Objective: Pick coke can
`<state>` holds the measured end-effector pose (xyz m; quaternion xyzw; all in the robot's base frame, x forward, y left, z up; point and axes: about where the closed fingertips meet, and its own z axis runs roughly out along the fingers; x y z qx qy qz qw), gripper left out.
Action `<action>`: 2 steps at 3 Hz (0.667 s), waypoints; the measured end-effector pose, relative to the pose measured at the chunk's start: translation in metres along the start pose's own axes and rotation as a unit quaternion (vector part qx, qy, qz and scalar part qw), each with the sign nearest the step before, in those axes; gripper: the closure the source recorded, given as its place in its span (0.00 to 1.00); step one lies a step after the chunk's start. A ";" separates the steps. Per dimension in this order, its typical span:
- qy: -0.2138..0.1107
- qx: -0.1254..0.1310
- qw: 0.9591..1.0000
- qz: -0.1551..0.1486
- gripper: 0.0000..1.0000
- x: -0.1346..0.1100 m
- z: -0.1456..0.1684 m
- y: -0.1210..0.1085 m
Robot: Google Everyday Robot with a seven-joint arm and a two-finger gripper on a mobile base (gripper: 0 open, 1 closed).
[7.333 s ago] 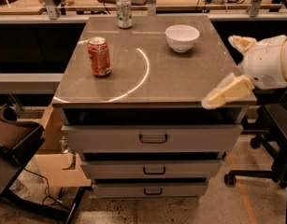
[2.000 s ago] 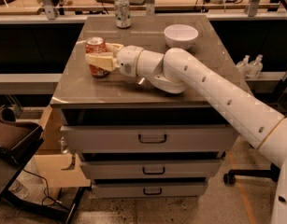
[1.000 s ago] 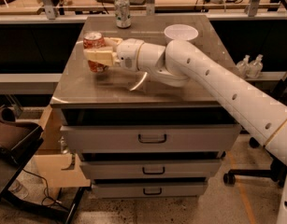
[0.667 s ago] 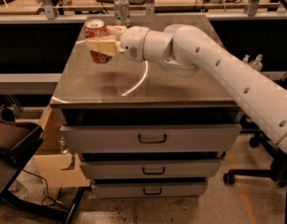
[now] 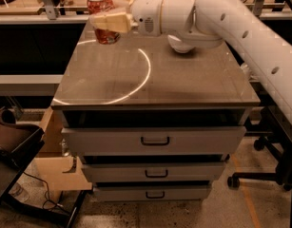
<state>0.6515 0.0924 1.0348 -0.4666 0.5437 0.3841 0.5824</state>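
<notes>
1. Far left: the coke can is upright, its long axis vertical, and looks to be held well above the worktop.
2. My gripper comes in from the can's right, fingers pinching its sides.
3. Any move from here is straight up; the arm trails off right.

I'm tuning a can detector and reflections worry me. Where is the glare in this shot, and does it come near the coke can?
Camera view: a bright curved arc of glare sweeps across the cabinet top, and its upper end passes just below the coke can. Camera view: the can, clamped in the gripper at the far left, shows no strong highlight. Camera view: the light is warm, and the areas beside the cabinet are in deep shadow.
</notes>
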 end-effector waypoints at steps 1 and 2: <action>0.024 -0.024 0.999 -0.009 1.00 -0.029 -0.012 0.010; 0.047 -0.022 0.999 -0.016 1.00 -0.050 -0.023 0.020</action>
